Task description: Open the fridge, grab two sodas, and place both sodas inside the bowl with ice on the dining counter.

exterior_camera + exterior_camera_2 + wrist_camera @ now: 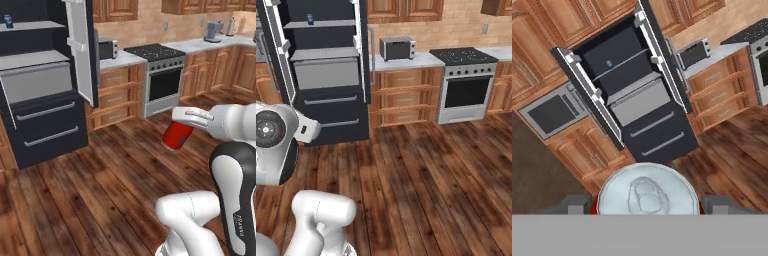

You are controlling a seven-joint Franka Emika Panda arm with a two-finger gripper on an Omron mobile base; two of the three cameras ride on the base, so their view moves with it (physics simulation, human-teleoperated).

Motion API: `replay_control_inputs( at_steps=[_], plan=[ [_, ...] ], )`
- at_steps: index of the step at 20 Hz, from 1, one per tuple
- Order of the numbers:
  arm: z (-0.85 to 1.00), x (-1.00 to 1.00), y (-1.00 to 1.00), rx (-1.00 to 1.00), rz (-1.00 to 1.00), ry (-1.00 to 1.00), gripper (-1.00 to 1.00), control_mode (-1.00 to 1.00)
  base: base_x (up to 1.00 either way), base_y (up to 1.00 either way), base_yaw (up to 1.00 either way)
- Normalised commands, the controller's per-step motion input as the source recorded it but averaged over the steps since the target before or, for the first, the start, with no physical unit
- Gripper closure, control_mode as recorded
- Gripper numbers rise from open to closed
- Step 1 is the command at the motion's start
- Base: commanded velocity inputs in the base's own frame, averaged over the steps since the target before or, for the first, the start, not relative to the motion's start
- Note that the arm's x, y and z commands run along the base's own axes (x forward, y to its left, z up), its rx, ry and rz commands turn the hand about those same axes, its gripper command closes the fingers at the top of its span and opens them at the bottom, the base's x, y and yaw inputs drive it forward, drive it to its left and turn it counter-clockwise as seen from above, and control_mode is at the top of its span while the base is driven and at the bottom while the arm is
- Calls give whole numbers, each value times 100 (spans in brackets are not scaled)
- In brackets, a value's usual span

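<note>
Holding the red soda can (177,135) between its two fingers, the gripper (179,131) hangs above the wooden floor (100,190), well apart from the fridge (42,95). In the left base view the can tilts, its body slanting down to the left below the white hand. In the hand view the can's silver top (646,192) with its pull tab faces the camera, and a grey finger (574,204) sits close against each side of it.

The fridge stands with both upper doors swung open, showing grey inner shelves; its two lower drawers are shut. A blue soda can (8,21) stands upright on an upper shelf, also seen in the right base view (310,19) and as a small blue spot in the hand view (609,64).

Right of the fridge, a toaster oven (397,48) rests on the wall countertop (406,61), beside the steel-fronted range (468,85).
</note>
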Motion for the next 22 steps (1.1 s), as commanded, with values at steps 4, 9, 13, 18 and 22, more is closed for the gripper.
replay_control_inputs(
  at_steps=[4, 9, 13, 18, 22],
  plan=[
    [0, 0, 0, 0, 0, 0, 100, 100, -100, -32, -18],
    [0, 0, 0, 0, 0, 0, 100, 100, -100, -46, -18],
    [0, 0, 0, 0, 0, 0, 100, 100, -100, -50, -18],
    [0, 0, 0, 0, 0, 0, 100, 100, -100, -62, -16],
    [0, 0, 0, 0, 0, 0, 100, 100, -92, -87, -12]
  ],
)
